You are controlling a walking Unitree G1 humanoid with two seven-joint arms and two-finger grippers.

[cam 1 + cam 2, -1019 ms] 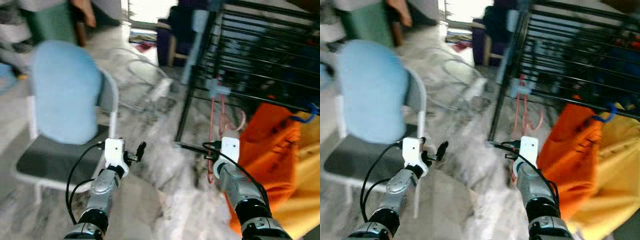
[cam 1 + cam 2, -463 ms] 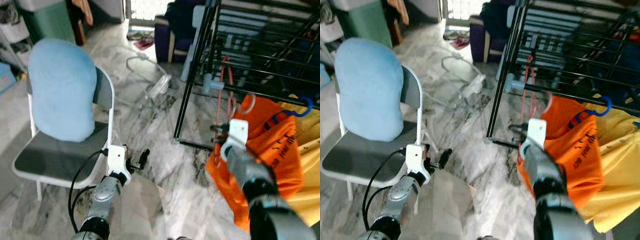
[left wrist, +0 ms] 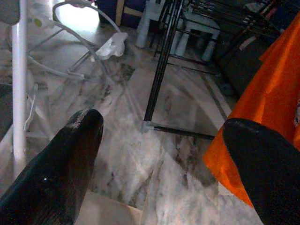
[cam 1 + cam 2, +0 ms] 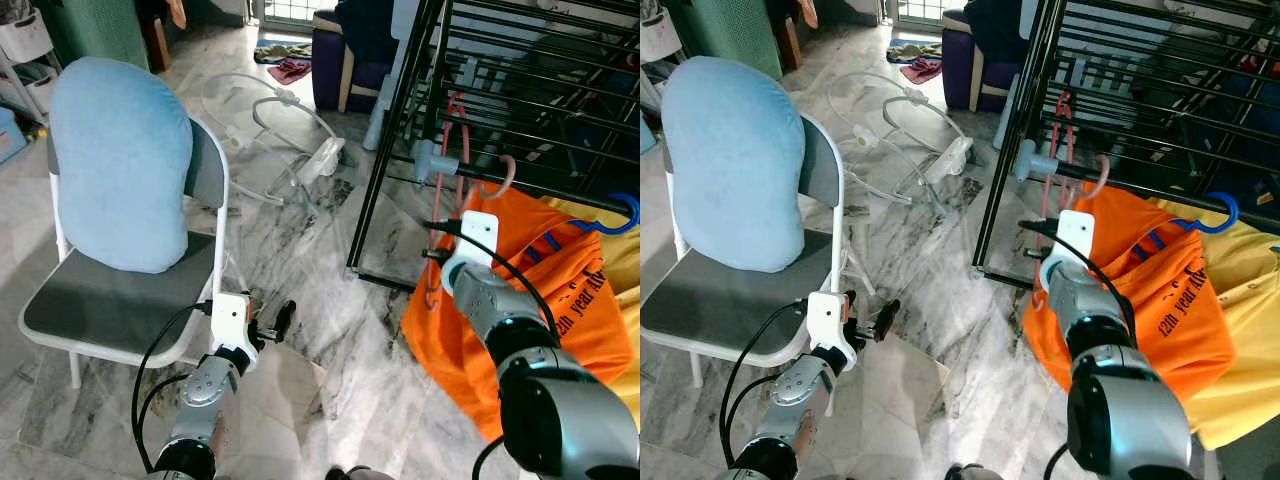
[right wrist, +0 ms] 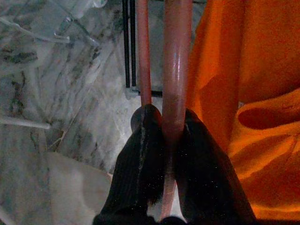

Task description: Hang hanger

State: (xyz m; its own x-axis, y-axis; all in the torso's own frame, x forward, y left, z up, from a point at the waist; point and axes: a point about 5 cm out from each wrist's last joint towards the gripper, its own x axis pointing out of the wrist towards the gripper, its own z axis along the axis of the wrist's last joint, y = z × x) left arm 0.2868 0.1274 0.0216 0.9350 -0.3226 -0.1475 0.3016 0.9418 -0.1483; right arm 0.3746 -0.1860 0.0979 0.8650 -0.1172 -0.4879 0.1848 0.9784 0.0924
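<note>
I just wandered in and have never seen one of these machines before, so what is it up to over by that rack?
The robot is hanging a pink hanger on the black drying rack. Its right gripper is clamped on the hanger, whose hook is up at one of the rack's bars, beside an orange shirt draped there. The left gripper is open, holding nothing, low over the marble floor near a chair with a blue cushion.

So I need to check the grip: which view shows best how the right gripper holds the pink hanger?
The right wrist view: the right gripper has both fingers shut on the pink hanger. The eye views show the hanger's hook up at the black drying rack, beside the orange shirt, but the fingers are hidden.
</note>
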